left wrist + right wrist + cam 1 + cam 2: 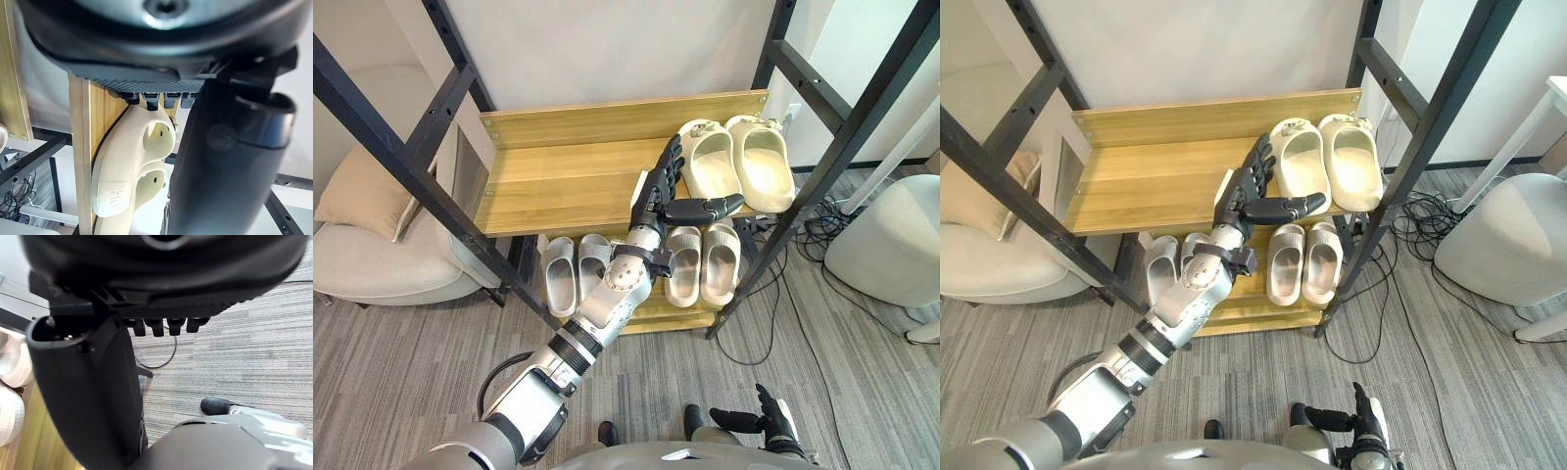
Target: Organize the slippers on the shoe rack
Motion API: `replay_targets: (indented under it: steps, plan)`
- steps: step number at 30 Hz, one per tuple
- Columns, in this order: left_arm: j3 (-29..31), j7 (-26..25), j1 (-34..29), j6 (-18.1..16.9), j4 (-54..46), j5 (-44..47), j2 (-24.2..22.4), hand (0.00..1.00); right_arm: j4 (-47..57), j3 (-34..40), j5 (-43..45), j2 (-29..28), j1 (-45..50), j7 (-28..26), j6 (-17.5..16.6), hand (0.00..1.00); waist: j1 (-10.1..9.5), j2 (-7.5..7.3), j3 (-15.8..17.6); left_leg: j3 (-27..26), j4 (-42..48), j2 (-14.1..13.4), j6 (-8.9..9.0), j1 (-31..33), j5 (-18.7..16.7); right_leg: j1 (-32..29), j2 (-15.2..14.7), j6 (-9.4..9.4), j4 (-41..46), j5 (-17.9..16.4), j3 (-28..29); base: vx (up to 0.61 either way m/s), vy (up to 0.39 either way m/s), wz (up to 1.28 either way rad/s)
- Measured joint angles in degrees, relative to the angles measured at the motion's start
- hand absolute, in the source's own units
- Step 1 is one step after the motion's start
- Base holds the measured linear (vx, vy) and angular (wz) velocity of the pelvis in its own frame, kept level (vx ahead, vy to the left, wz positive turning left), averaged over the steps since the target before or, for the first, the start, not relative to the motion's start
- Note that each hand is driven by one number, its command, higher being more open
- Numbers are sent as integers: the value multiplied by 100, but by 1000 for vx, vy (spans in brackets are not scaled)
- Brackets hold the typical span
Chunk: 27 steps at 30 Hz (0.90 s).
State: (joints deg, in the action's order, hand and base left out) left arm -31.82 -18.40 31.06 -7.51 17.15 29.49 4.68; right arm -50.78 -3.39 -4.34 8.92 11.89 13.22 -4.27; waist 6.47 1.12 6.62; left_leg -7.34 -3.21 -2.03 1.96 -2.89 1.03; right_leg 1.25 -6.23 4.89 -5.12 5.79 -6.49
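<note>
Left hand (651,196): my fingers (668,166) straight, thumb out, holding nothing | cream rubber slippers (744,162): top shelf of wooden shoe rack (558,186), just beside my fingers | pale grey pair (576,274), beige pair (703,264): lower shelf | looks nearly done, maybe straightening left.

Grey carpet (411,362), white wall (607,49), beige armchair (372,255) at left.

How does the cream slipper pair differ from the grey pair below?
The cream pair sits on the top shelf's right end, beside the robot's open left hand; the grey pair sits on the bottom shelf, further left. The cream pair is paler and looks bulkier than the grey pair. Both pairs stand side by side.
</note>
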Motion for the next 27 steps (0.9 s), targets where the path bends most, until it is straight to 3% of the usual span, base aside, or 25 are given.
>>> replay_targets:
  steps: [14,20,24,27]
  plan:
    - [179,59,-30,158,-117,-406,131,100,-6,9,1,-54,-22,-3,0,100,17,-51,6,0,-29,-6,-14,-17,19,2,9,4,1,2,0,0,1,0]
    - [179,254,-797,182,-1291,-442,571,100,-163,-8,0,-50,-105,-30,10,100,-42,-57,10,172,-14,2,-19,-15,27,93,-4,-1,4,-24,-191,1,3,14]
    - [180,319,-1063,175,-2175,-562,701,100,-260,-22,-1,-18,-103,-127,17,100,-280,-55,8,312,-5,39,8,52,24,110,-44,0,22,-59,-309,-1,12,16]
    - [165,495,-1196,81,-2913,-561,726,100,-291,-62,-6,6,-124,-176,16,100,-306,-45,-5,389,10,71,-40,77,56,145,-74,15,26,-81,-389,26,13,17]
